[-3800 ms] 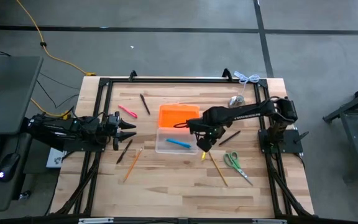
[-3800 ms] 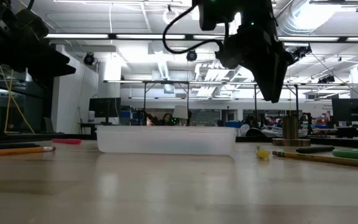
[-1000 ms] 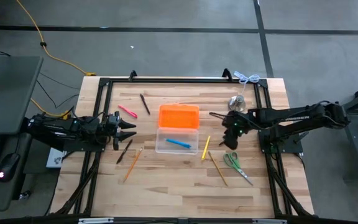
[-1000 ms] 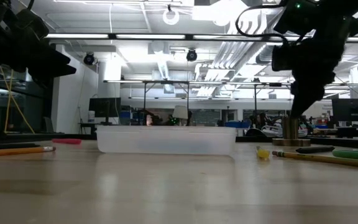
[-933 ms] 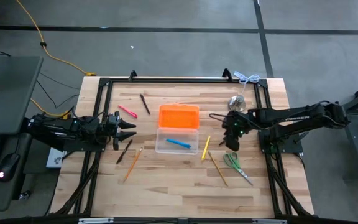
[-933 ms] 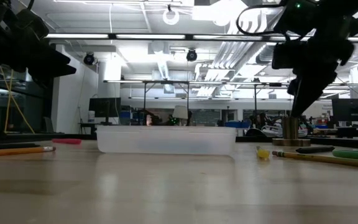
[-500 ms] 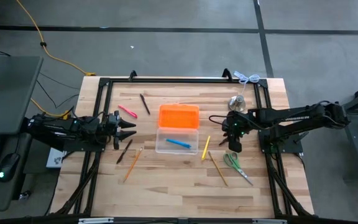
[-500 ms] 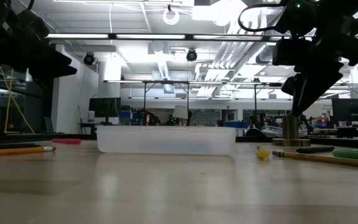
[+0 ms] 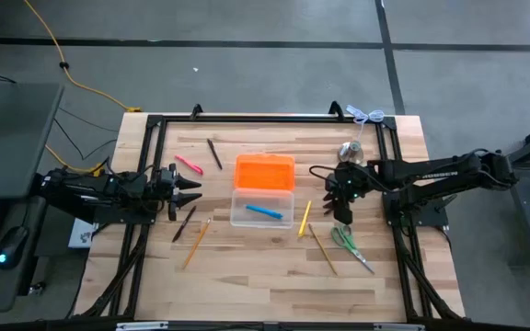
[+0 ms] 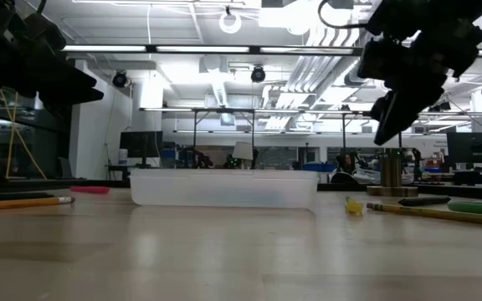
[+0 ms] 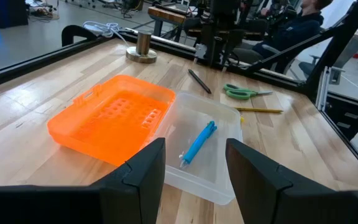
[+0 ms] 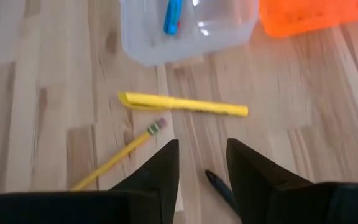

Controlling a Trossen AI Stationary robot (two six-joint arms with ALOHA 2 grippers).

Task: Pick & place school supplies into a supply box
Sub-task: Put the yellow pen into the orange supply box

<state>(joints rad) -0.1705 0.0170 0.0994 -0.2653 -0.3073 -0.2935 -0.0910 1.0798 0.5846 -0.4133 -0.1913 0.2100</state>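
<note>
The supply box (image 9: 262, 210) is a clear tray with a blue pen (image 9: 263, 211) lying in it. Its orange lid (image 9: 265, 172) lies open on the far side. A yellow pen (image 9: 305, 218), a pencil (image 9: 321, 248) and green-handled scissors (image 9: 351, 244) lie right of the box. My right gripper (image 9: 340, 208) hangs open above the table there, slanting down. A black pen's tip (image 12: 219, 185) shows on the wood below the gap between its fingers (image 12: 160, 174). My left gripper (image 9: 188, 188) waits open at the table's left, pointing at the box (image 11: 204, 146).
A pink pen (image 9: 189, 164) and a black pen (image 9: 214, 154) lie far left. Another black pen (image 9: 184, 222) and a pencil (image 9: 196, 241) lie near left. A silver bell-shaped object (image 9: 350, 149) stands behind the right gripper. A black frame (image 9: 247, 118) borders the table.
My right gripper has stayed where it was but rolled and tipped at the wrist. In the low view its fingers pointed more steeply down a second ago and now slant more toward the box. It stays open with nothing in it. No object has moved.
</note>
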